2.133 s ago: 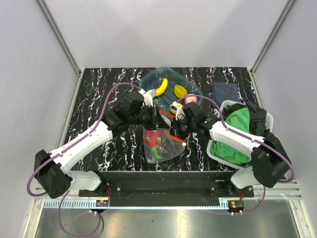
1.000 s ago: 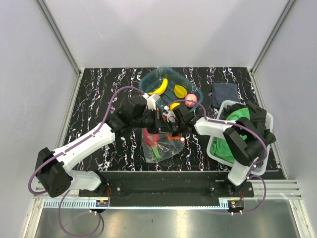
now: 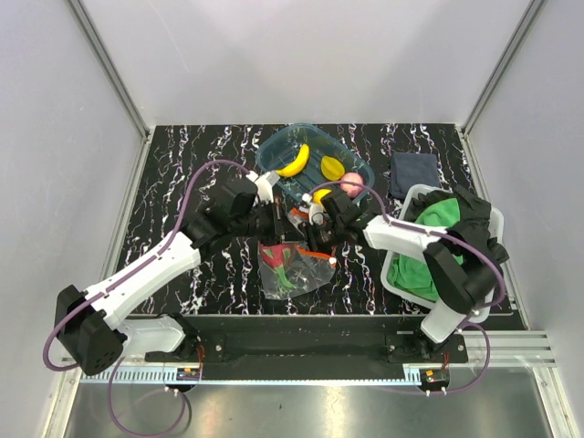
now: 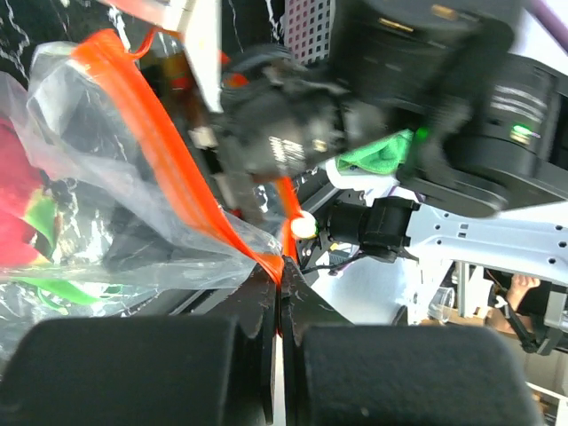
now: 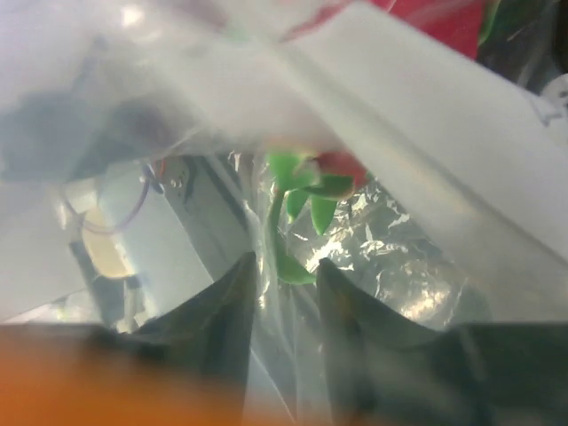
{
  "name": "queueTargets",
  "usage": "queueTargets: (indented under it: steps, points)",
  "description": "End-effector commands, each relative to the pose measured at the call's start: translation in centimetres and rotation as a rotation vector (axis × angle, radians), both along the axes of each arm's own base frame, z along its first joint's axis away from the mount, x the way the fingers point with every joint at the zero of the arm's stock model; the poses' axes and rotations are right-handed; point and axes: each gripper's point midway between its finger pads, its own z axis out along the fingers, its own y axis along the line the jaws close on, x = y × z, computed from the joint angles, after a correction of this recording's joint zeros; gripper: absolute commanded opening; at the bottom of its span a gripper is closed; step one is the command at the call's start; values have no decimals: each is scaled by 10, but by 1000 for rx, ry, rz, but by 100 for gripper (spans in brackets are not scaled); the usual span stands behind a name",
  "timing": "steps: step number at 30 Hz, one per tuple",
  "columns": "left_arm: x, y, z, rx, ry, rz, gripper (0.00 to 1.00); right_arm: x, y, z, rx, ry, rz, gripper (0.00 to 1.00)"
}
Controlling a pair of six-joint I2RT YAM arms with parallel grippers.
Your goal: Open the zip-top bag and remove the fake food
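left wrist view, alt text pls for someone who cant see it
The left tool, seen from its own wrist, pinches shut on the orange zip strip of the clear zip-top bag, which stretches up to the left. Red and green fake food shows through the plastic at left, and the right arm crowds the top right.

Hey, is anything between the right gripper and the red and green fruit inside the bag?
Yes, the bag itself. In the right wrist view its clear plastic lies in folds in front of the right gripper, and the red and green fruit seems to show only through that film. The left gripper pinches the orange zip strip.
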Motion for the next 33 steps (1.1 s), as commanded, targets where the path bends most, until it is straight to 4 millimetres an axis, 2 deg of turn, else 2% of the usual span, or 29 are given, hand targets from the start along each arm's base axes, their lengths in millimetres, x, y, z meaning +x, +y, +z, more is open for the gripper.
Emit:
queueTargets:
  steps: [1,6,11,14,16,19,23,28,31,33]
  points:
    - [-5,-11,14,-84,-15,-40,0,-6,19,11,102,9,91,48]
    - [-7,-20,15,-94,-9,-57,0,-16,22,3,108,43,121,56]
    - [-10,-26,15,-99,-5,-74,0,-22,27,-2,116,66,144,59]
    - [-8,-28,17,-103,-10,-72,0,-21,30,-12,97,90,141,57]
    - [-9,-30,19,-106,-8,-76,0,-19,31,-19,78,94,127,47]
    - [-10,-32,22,-112,-13,-83,0,-14,34,-24,66,104,105,44]
    - [-12,-33,20,-110,-3,-86,0,-10,37,-23,71,103,91,47]
    - [-12,-36,17,-109,9,-86,0,-18,42,-19,81,98,113,57]
    - [-12,-37,17,-117,7,-83,0,-25,42,-28,61,128,115,57]
    - [-10,-39,17,-130,7,-76,0,-27,40,-42,33,147,111,50]
